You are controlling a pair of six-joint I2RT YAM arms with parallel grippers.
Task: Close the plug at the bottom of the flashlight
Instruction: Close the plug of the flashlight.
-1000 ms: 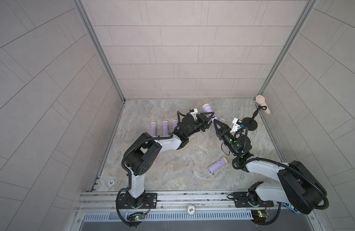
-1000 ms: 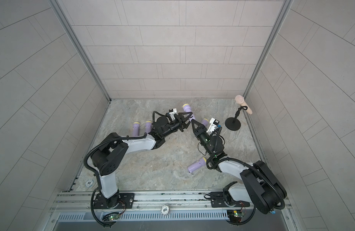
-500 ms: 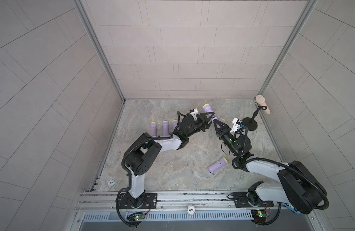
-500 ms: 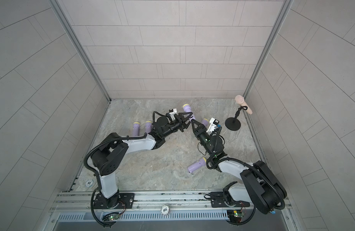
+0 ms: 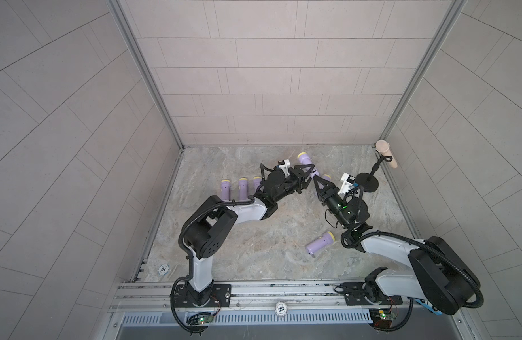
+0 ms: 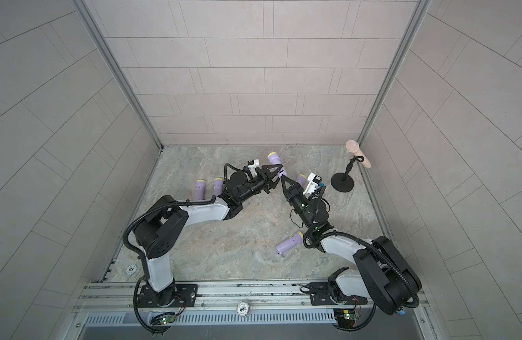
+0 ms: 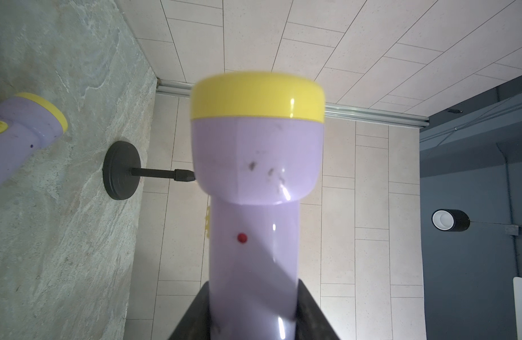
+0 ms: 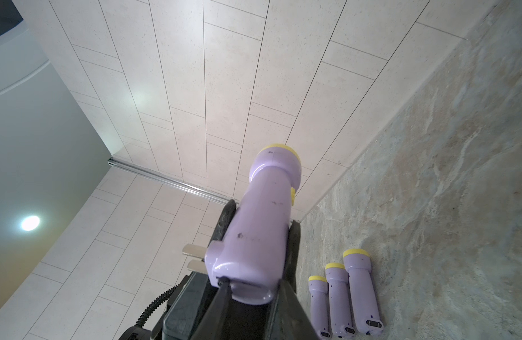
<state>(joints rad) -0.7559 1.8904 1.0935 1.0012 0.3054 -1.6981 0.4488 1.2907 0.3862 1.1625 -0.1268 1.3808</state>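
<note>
- The lilac plastic flashlight [image 5: 304,159] with a yellow cap hangs off the grey marbled table [image 5: 224,250], at about 1 o'clock from the table's middle.
- The left jaws are clenched round its barrel. The left wrist view shows a black finger [image 7: 192,321] pressed to each side.
- In both top views its long axis runs from 11 to 5 o'clock. The yellow cap points to 11, toward the back wall, and the bottom end points to 5, facing the right jaws.
- Only the right wrist view shows that bottom end. Two flat metal prongs [image 8: 192,250] stick out sideways from it, so the plug is still unfolded.
- In the same view one right fingertip [image 8: 223,290] touches the bottom rim and the other sits beside the opposite rim. I cannot tell whether the right jaws pinch the end or merely bracket it.
- The left wrist view alone shows a small red dot [image 7: 242,238] and dark scuffs on the barrel, but the bottom end is out of its sight.
- A row of three lilac flashlights [image 5: 243,190] lies at 10 o'clock, caps toward 12. The left arm [image 5: 248,210] covers part of the row in the top views, while the right wrist view shows all three whole.
- A lone lilac flashlight [image 5: 320,243] lies at 4 o'clock beside the right arm [image 5: 383,245].
- A black round-based stand [image 5: 367,184] stands at 2 o'clock.
</note>
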